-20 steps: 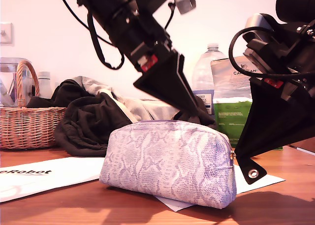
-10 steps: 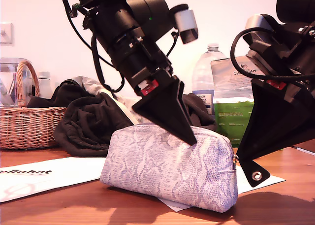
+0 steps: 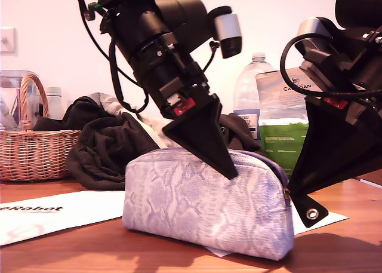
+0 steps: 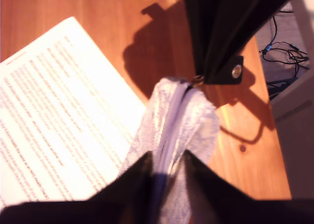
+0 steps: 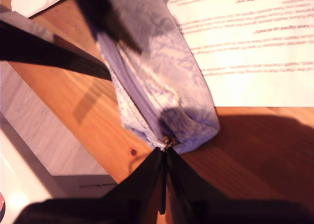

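Wooden table (image 3: 71,255) under both grippers. Heap of dark clothes (image 3: 104,153) behind my first gripper (image 4: 168,158), well apart from it, and a wicker basket (image 3: 36,153) farther off past the heap. Printed sheet (image 4: 59,121) lies flat just beside my first gripper, one corner running under the pouch (image 3: 203,207). The pouch has a pale snakeskin print and rests on its base on the table, zipper ridge up. It sits directly beneath my first gripper, with one end at the tips of my second gripper (image 5: 164,153). First gripper's jaws straddle the ridge about mid-length and are closed onto the fabric, which bunches up between them. Second gripper's jaws are drawn almost together, and the broad black zipper pull (image 5: 168,141) sits pinched at their very tips, as far as the second wrist view shows. Judgement: the pouch is light and soft. The walls give under a pinch, so the body will sag or slide on the wood unless it is pinned. The printed skin looks smooth and possibly slippery. Firmest holds are the stitched ridge alongside the zipper and the pull itself. The pull is thin and easy to lose from the tips.
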### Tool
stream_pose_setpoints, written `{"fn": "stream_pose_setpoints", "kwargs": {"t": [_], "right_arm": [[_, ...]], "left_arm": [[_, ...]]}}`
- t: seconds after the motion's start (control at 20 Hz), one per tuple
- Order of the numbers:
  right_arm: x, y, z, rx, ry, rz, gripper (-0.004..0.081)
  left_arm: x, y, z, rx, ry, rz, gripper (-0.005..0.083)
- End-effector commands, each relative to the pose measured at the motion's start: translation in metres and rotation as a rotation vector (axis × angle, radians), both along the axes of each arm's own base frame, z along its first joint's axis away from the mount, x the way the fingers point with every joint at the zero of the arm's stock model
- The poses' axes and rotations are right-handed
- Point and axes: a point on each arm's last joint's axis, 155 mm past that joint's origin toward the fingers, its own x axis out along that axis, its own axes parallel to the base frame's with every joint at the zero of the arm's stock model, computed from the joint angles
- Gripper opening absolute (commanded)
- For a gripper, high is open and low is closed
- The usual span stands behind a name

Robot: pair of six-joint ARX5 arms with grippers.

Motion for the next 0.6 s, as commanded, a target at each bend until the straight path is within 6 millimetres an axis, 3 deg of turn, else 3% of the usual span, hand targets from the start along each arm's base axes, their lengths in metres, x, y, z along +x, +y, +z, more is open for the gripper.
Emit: {"fn": "stream_pose_setpoints", "kwargs": {"t": [0.0,0.55], "right_arm": [[0.002,0.006,0.008,0.028,-0.012,0.013,-0.0013],[0.004,0.015,0.018,0.108,0.028,-0.025,-0.0013]], "left_arm": [[-0.008,-0.001,-0.012,0.029,0.017,-0.012,-0.0010],[-0.009,0.005,-0.019,0.088,0.003,0.005,-0.0021]]}}
